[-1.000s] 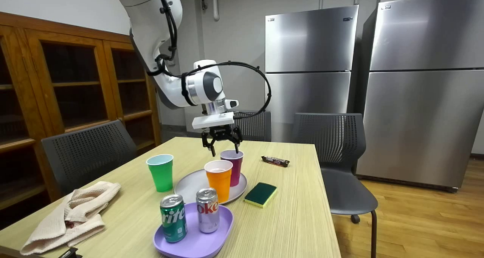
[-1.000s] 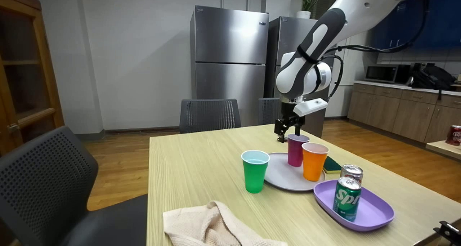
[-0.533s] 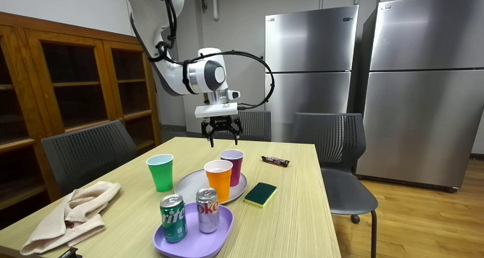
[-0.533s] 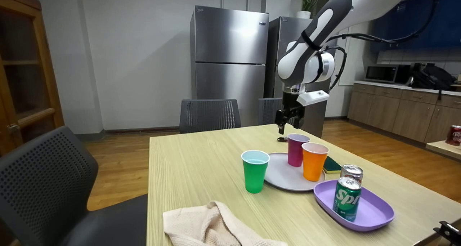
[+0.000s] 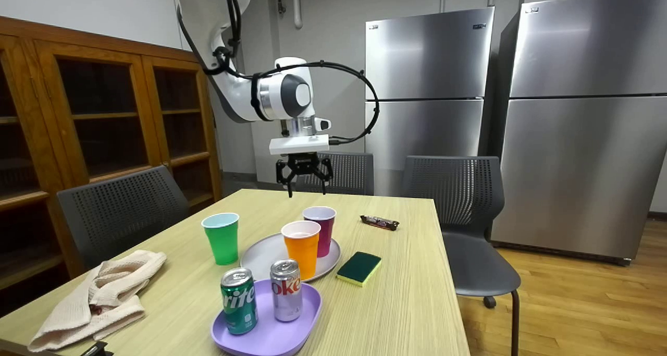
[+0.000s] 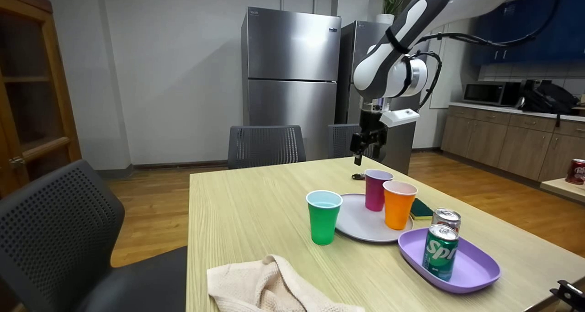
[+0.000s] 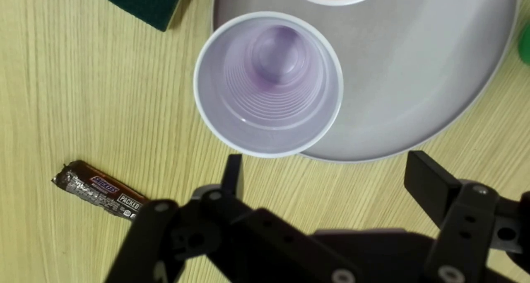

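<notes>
My gripper (image 5: 307,193) is open and empty, raised above the far part of the table. It also shows in an exterior view (image 6: 367,161) and in the wrist view (image 7: 324,156). Nearest is the magenta cup (image 5: 324,234), upright on the round grey plate (image 5: 260,255); its pale purple inside (image 7: 269,136) shows empty in the wrist view, just beyond the fingertips. The orange cup (image 6: 399,210) stands beside it on the plate. A green cup (image 6: 323,221) stands on the table beside the plate. A Snickers bar (image 7: 99,189) lies on the table at the wrist view's left.
A green and yellow sponge (image 5: 360,267) lies beside the plate. A purple tray (image 6: 477,264) holds a Sprite can (image 5: 239,304) and a Diet Coke can (image 5: 286,293). A beige cloth (image 5: 104,293) lies near the table edge. Dark chairs (image 5: 453,189) stand around the table.
My gripper has risen from close over the magenta cup, fast at first, then more slowly. It is open throughout. The cups, plate and other things have not moved.
</notes>
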Robot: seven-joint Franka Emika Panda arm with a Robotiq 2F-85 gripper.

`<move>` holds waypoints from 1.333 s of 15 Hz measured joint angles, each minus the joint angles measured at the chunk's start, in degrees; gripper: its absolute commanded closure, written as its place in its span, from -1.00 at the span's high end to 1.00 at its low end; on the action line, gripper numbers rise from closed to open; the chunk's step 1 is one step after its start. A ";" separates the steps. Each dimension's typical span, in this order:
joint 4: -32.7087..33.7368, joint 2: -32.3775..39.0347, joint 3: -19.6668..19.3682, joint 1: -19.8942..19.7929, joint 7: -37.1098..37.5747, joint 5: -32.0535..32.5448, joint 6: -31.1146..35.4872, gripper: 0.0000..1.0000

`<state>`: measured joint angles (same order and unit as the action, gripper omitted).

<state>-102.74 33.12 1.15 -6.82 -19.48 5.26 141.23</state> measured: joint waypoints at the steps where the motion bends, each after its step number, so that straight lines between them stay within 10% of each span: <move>1: -0.03 0.00 0.02 0.00 0.00 0.00 0.00 1.00; 20: -1.47 -4.74 1.24 4.16 -0.35 2.72 11.50 1.00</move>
<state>-104.21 28.38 2.39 -2.66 -19.83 7.97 152.74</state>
